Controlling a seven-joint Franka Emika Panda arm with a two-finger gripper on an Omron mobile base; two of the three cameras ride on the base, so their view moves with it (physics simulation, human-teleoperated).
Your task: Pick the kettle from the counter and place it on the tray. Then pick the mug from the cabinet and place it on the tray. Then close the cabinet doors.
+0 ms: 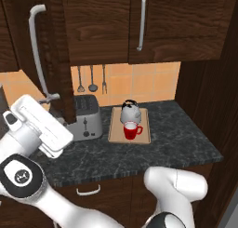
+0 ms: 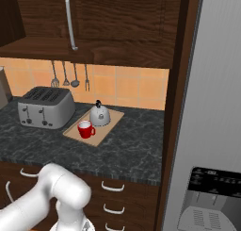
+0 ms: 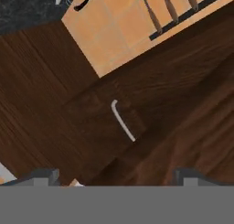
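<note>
The silver kettle [image 1: 130, 111] [image 2: 99, 114] and the red mug [image 1: 132, 130] [image 2: 85, 129] both stand on the tan tray [image 1: 145, 129] [image 2: 106, 131], which lies on the dark counter [image 1: 181, 138] [image 2: 132, 152]. The cabinet's left door [image 1: 58, 50] stands open and is seen edge-on, with its long bar handle [image 1: 37, 50]. The right door [image 1: 186, 22] is shut. My white hand [image 1: 41, 127] hangs at the far left, just below that open door's lower edge. In the hand view my gripper [image 3: 116, 177] is open with nothing between its fingertips, facing a brown door with a bar handle [image 3: 122, 120].
A boxy silver toaster [image 1: 86, 116] [image 2: 45, 107] stands left of the tray. Utensils [image 1: 92, 79] [image 2: 66, 77] hang on the tiled wall. A tall grey fridge [image 2: 212, 107] bounds the counter on the right. Lower cupboards with curved handles [image 2: 113, 186] run beneath.
</note>
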